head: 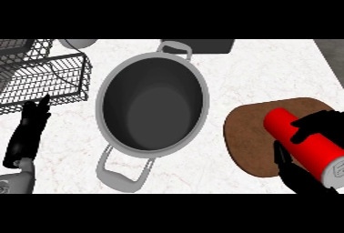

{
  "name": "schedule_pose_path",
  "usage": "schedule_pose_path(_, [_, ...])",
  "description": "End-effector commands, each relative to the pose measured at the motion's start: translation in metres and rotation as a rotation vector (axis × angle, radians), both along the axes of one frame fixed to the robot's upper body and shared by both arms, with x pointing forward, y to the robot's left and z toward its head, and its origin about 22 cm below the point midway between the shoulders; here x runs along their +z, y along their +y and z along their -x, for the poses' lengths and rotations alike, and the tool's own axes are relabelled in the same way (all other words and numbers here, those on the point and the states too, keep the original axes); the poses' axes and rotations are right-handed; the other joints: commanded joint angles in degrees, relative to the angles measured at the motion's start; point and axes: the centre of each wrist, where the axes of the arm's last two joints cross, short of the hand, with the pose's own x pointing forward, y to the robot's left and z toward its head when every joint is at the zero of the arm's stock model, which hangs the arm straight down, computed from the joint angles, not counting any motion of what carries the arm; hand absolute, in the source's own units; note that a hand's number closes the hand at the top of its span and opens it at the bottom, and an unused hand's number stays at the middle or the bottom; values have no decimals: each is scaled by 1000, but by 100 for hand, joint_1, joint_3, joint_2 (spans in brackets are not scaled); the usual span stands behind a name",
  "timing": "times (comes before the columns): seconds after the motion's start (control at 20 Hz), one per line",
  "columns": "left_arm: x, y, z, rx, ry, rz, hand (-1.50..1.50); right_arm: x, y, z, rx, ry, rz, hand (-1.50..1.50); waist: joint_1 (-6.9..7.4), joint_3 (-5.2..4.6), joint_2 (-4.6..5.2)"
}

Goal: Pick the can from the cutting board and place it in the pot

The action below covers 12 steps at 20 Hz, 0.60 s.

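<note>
1. White marble bench (269, 73) fills the view, and its right edge shows up in the top right corner, with a darker strip beyond it.
2. Centre stage is the grey pot (153, 103), mouth facing up and dark inside. It has one loop handle (176, 46) on the far side and another (123, 175) on the near side.
3. Left of the pot, a black wire basket (47, 75) sits close to the rim, with only a thin strip of bench between them.
4. To the pot's right comes a band of bare bench, then the brown cutting board (252, 136), whose rounded edge is clear of the pot.
5. Over that board lies the red can (299, 136), on its side and slanted. Its pale end points to the lower right corner and its red end points up and left.
6. The right hand (321, 124) is on it: black fingers (310, 129) curl over the can's upper side and the thumb (285, 161) comes up beneath, so the can is clasped between them.
7. Resting on the board or lifted clear of it? I can't tell from this angle.
8. The left hand (30, 125) rests at the left edge, fingers straight and pointing up, tips right by the basket's near edge. It is holding nothing.
9. On the far side, a dark flat object (211, 45) is cut off by the top of the view, just beside the pot's far handle.
</note>
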Motion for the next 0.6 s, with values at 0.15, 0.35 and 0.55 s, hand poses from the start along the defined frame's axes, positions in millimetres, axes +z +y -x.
schedule_pose_path(0.15, [6, 14, -8, -10, -14, 7, 0, 61, 48, 22, 101, -40, -30, 150, 50, -9, 7])
schedule_pose_path(0.35, [8, -2, -9, -14, 2, 12, 0, 92, 96, -15, 102, 49, -4, 150, 109, -2, 14])
schedule_pose_path(0.55, [19, -8, -10, -5, 0, 20, 0, 93, 126, -28, 94, 110, -44, 150, 105, 10, 12])
